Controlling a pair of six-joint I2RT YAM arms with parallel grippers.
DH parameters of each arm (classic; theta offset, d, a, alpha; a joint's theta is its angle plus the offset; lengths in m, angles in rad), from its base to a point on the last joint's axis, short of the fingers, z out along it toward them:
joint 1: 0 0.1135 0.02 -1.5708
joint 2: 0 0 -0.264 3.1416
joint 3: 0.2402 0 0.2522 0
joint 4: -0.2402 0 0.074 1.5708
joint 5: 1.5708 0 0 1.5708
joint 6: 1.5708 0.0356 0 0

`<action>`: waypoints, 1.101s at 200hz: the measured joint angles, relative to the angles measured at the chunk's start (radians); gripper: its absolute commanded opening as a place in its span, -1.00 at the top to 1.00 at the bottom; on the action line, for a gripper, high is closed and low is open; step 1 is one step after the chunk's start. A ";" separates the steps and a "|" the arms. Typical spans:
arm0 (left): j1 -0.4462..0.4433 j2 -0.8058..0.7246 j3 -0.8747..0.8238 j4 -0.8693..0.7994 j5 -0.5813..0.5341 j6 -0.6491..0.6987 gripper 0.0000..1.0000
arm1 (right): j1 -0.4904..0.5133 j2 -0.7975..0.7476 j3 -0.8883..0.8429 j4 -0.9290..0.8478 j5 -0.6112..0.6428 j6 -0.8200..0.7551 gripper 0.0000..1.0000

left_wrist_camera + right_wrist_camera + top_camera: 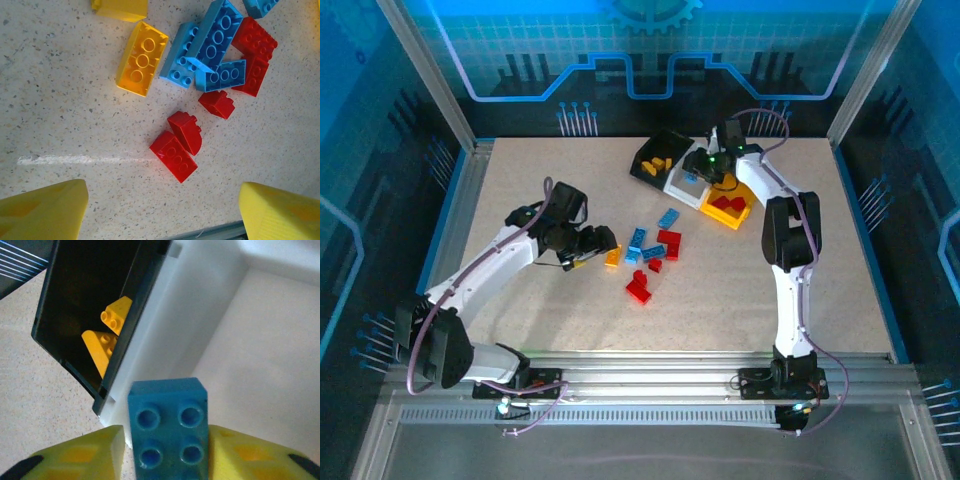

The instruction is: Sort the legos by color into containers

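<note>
My right gripper (165, 450) (703, 168) hangs over the white bin (190, 310) (680, 190). A blue brick (167, 425) sits between its yellow fingers, touching the right finger, with a thin gap at the left one. The black bin (75, 285) (648, 165) holds yellow-orange bricks (107, 335). Red bricks lie in the yellow bin (745, 214). My left gripper (162, 200) (603, 243) is open and empty, well above the table. Ahead of it lie two red bricks (179, 147), a yellow-orange brick (141, 59) and a heap of blue and red legos (220, 55) (658, 248).
The three bins stand in a slanted row at the back centre. Another yellow piece (120, 9) shows at the upper edge of the left wrist view. Metal rails run along the table's near edge (650, 365), and frame posts stand at the back corners.
</note>
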 measured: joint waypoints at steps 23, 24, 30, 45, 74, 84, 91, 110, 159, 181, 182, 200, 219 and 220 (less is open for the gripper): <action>0.016 0.009 0.003 -0.010 0.000 0.021 -0.61 | 0.000 0.000 0.009 -0.007 0.010 0.000 -0.13; 0.017 0.010 0.004 -0.010 0.000 0.022 -0.61 | 0.000 0.000 0.010 -0.008 0.010 -0.001 -0.13; 0.023 0.014 0.005 -0.011 0.000 0.024 -0.61 | 0.000 0.000 0.012 -0.010 0.014 -0.005 -0.15; 0.034 0.024 0.007 -0.011 0.001 0.034 -0.61 | 0.004 -0.002 0.014 -0.021 0.025 -0.025 -0.18; 0.058 0.032 0.008 -0.009 0.009 0.043 -0.61 | 0.030 -0.016 0.027 -0.101 0.044 -0.101 -0.19; 0.069 0.032 0.008 -0.005 0.014 0.043 -0.61 | 0.052 -0.031 0.034 -0.150 0.053 -0.134 -0.21; 0.078 0.032 0.006 0.003 0.021 0.042 -0.61 | 0.072 -0.042 0.042 -0.186 0.060 -0.155 -0.21; 0.100 0.032 -0.006 0.029 0.027 0.039 -0.61 | 0.156 -0.084 0.059 -0.282 0.094 -0.201 -0.23; 0.114 0.012 -0.060 0.069 0.034 0.015 -0.62 | 0.379 -0.133 0.084 -0.459 0.109 -0.101 -0.34; 0.114 -0.015 -0.085 0.083 0.034 0.013 -0.63 | 0.411 -0.137 0.024 -0.467 0.153 0.012 -0.50; 0.114 -0.016 -0.086 0.083 0.034 0.013 -0.63 | 0.411 -0.137 0.022 -0.467 0.156 0.013 -0.51; 0.115 -0.050 -0.106 0.085 0.034 0.002 -0.64 | 0.430 -0.137 -0.012 -0.470 0.209 0.103 -0.62; 0.115 -0.102 -0.129 0.084 0.026 -0.011 -0.64 | 0.452 -0.135 -0.002 -0.486 0.251 0.167 -0.60; 0.115 -0.104 -0.129 0.084 0.026 -0.011 -0.64 | 0.454 -0.134 0.002 -0.489 0.252 0.173 -0.60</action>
